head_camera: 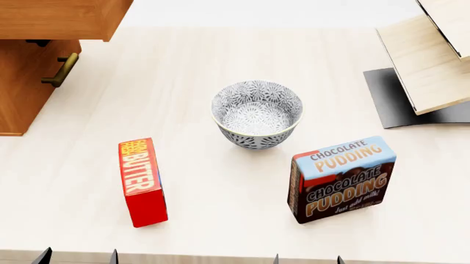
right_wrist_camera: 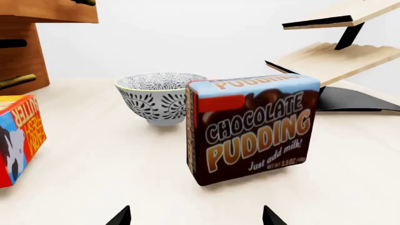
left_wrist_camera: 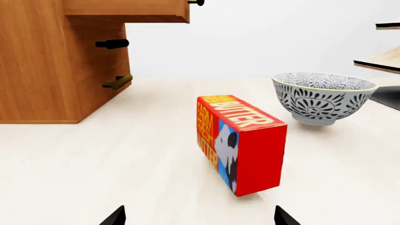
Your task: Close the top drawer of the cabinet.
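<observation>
While both end effectors, left, right, sit released, one top drawer pulled out, one bowl, two boxes.

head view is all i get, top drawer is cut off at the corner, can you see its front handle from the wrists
Observer: Only partly. The left wrist view shows one dark end of a handle sticking out from the top drawer, which is pulled out past the cabinet.
Operator: anything under it
Observer: Two lower handles, a dark one and a brass one.
Operator: left gripper near it
Observer: No. The left gripper sits open in front of the butter box, well short of the cabinet.
</observation>
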{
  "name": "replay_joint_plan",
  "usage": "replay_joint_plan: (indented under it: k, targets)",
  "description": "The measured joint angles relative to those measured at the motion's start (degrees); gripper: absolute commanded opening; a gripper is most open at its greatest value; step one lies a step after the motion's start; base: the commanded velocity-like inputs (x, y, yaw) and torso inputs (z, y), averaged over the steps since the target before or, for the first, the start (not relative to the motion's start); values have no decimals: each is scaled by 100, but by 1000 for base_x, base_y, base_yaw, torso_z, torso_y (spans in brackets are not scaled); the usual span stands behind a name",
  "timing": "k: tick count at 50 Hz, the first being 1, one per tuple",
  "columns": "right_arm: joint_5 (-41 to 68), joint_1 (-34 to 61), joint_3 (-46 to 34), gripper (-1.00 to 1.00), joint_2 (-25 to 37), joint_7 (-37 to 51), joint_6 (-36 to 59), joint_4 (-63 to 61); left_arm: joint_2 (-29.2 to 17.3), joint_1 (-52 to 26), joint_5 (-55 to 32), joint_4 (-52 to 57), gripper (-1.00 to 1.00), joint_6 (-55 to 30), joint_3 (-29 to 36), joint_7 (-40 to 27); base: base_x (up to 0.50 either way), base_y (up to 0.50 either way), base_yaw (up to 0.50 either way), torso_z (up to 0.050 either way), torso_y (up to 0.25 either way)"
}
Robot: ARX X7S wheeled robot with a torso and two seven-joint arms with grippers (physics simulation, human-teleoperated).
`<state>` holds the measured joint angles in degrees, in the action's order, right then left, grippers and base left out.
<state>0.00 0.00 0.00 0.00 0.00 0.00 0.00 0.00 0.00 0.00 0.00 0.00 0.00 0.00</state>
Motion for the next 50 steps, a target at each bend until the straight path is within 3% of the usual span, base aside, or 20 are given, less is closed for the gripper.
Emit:
replay_joint_plan:
  k: [21,50]
  targets:
    - [132,-11,-349,100,263,345,-11,-26,-256,-59,-339,-47,100,-112,272,-271,0,0,0,1,0]
    - [256,0,-678,100,490,650,27,-37,-500,-33,-631,14,100,-97,518,-479,0,0,0,50,0]
